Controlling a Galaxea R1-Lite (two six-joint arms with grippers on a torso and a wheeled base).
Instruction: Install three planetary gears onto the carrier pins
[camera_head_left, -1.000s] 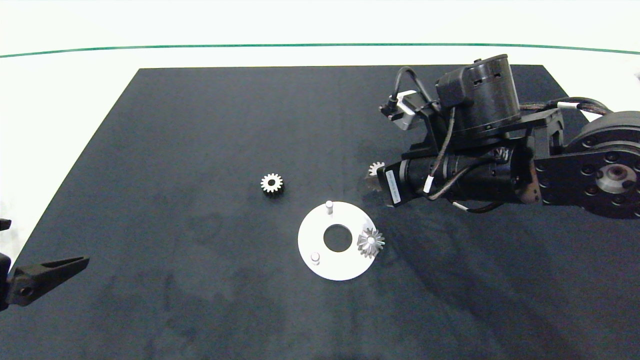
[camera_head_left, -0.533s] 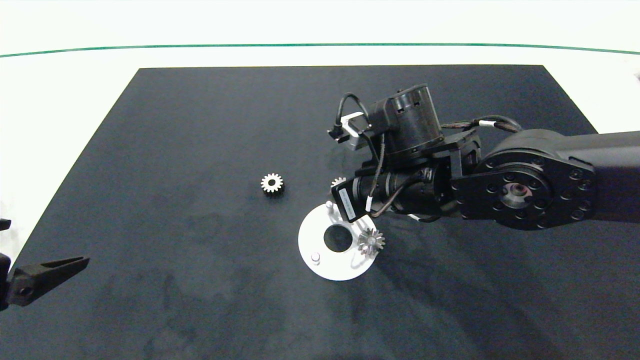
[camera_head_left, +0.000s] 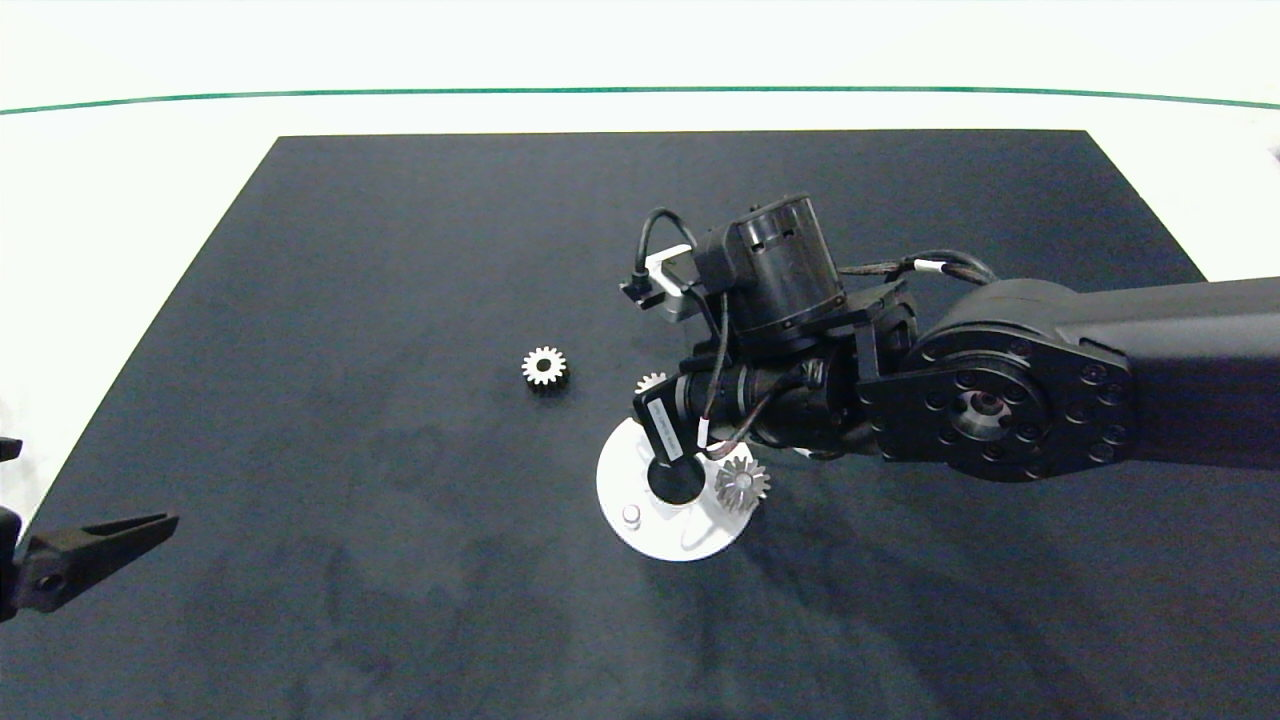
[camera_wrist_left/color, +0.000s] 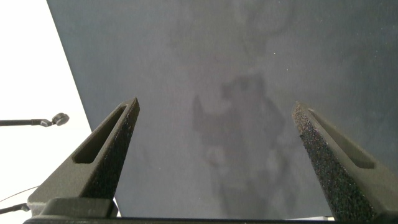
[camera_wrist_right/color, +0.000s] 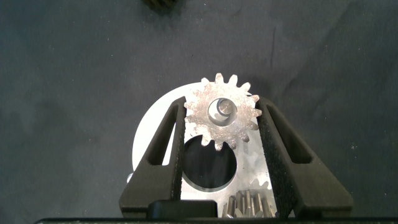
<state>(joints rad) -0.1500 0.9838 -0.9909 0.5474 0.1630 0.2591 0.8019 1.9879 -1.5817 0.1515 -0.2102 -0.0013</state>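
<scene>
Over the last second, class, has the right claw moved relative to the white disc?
Yes. The right claw, gripping a gear, has swung leftward in the head view, from beyond the white disc's right edge to directly over it.

A large dark mat (camera_head_left: 420, 300) covers most of the white table (camera_head_left: 120, 200), its far edge running straight across toward twelve o'clock. White tabletop shows around the mat at nine, twelve and three o'clock. A thin green line (camera_head_left: 400, 95) curves across the table beyond the mat's far edge. Faint smudges mark the mat toward six o'clock. Light is bright and even.
</scene>
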